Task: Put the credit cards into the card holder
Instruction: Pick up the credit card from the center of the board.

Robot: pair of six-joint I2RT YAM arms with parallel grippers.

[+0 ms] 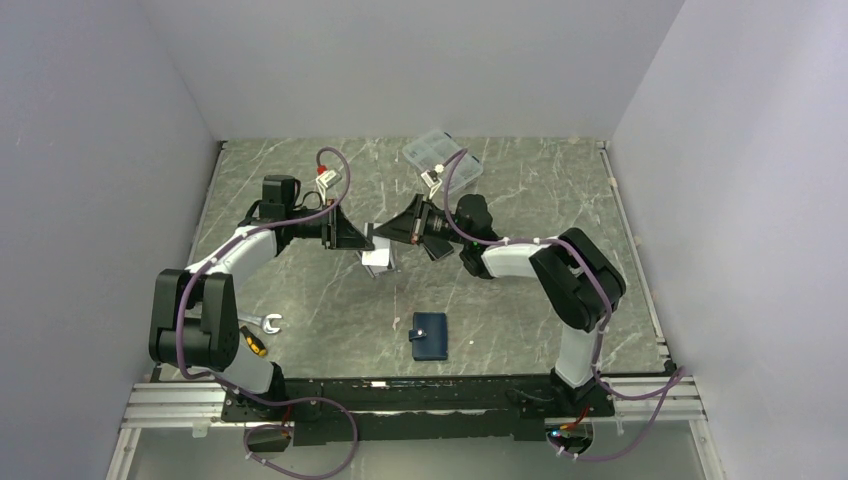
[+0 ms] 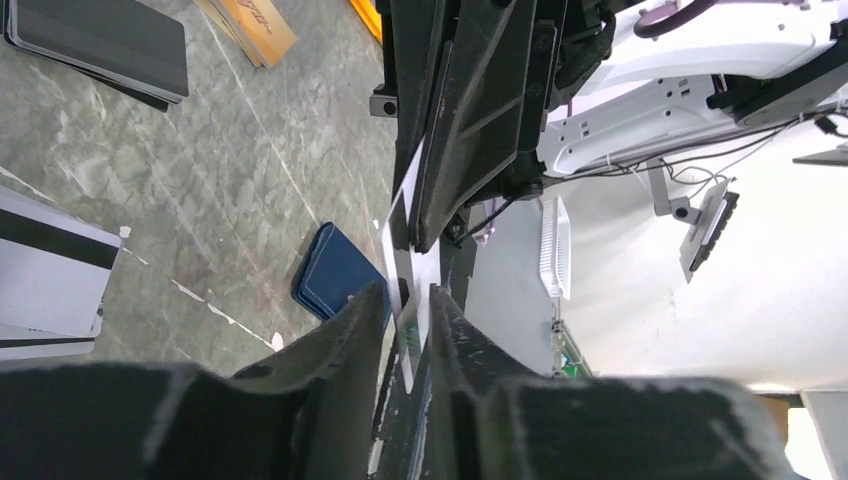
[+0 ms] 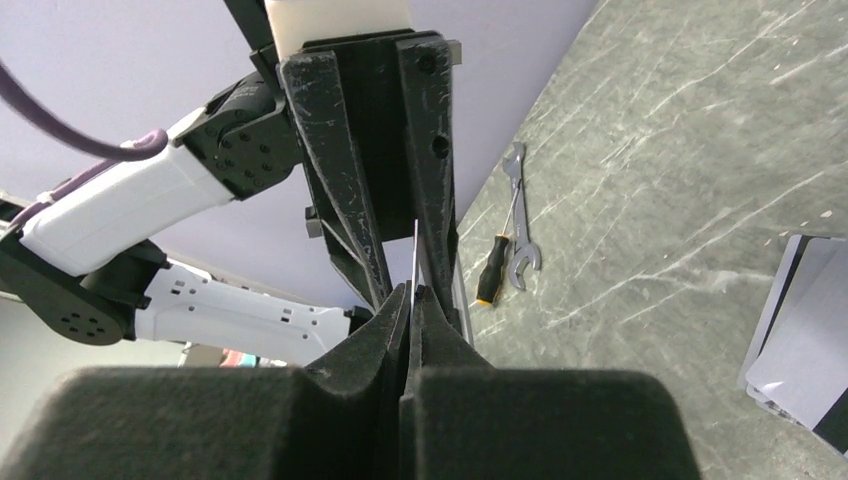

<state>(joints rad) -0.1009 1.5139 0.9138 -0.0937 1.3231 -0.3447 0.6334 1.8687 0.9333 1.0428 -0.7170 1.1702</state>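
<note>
One thin pale card [image 1: 378, 260], navy card holder [image 1: 430, 335]

We note: left gripper [image 2: 407, 295] jaws slightly apart, edge-on silver card [image 2: 398, 265] between them; right gripper [image 2: 415, 240] pinches same card opposite. Navy card holder [image 2: 335, 272] closed on table [image 2: 200, 180]; striped grey card [image 2: 45, 270] at left edge.

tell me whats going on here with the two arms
Both arms meet in mid-air over a thin silver-grey card. The right tool is shut on one edge of it. The left tool has its fingers slightly apart around the other edge, so this looks like a hand-over between the two. The small navy-blue folding card holder lies closed on the grey marbled table, nearer the arm bases, and neither tool is touching it.
</note>
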